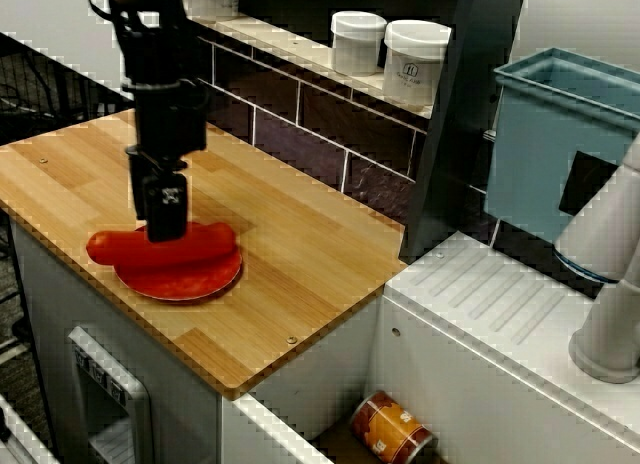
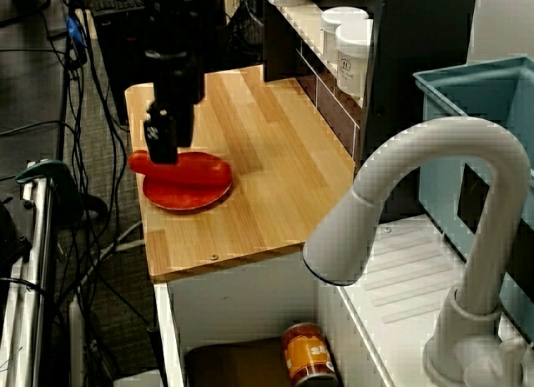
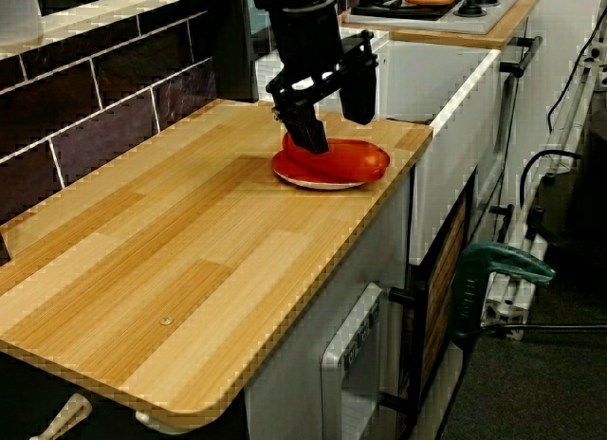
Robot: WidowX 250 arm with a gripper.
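Claw (image 3: 338,132): black, two-fingered, fingers spread apart, nothing clamped; lowered straight over the plate (image 1: 185,284), straddling the red pepper (image 1: 205,246); one tip low against the pepper's side in the view along the counter, true contact not clear.
Red pepper: long, glossy, lying flat across the plate, one end overhanging the plate's rim.
Plate: red, round, shallow; reference for every place below.
Counter (image 1: 300,244): pale wood planks, under the plate; front edge near the plate.
Tiled wall (image 1: 300,124): dark tiles, behind the plate, well apart.
White jars (image 1: 415,62): three, lidded, on the ledge above the wall, far behind the plate.
Blue bin (image 1: 560,144): beyond the jars, farther again from the plate.
Tap (image 2: 434,178): white, curved, far from the plate, past the counter's end.
Tin can (image 2: 307,354): orange label, on its side, down in the basin, well below plate level.
Risk, as judged: smooth, rounded pepper apt to roll or squirt sideways under an off-centre pinch; light plate near the front edge, liable to slide or tip if a fingertip presses its rim or drags it along.
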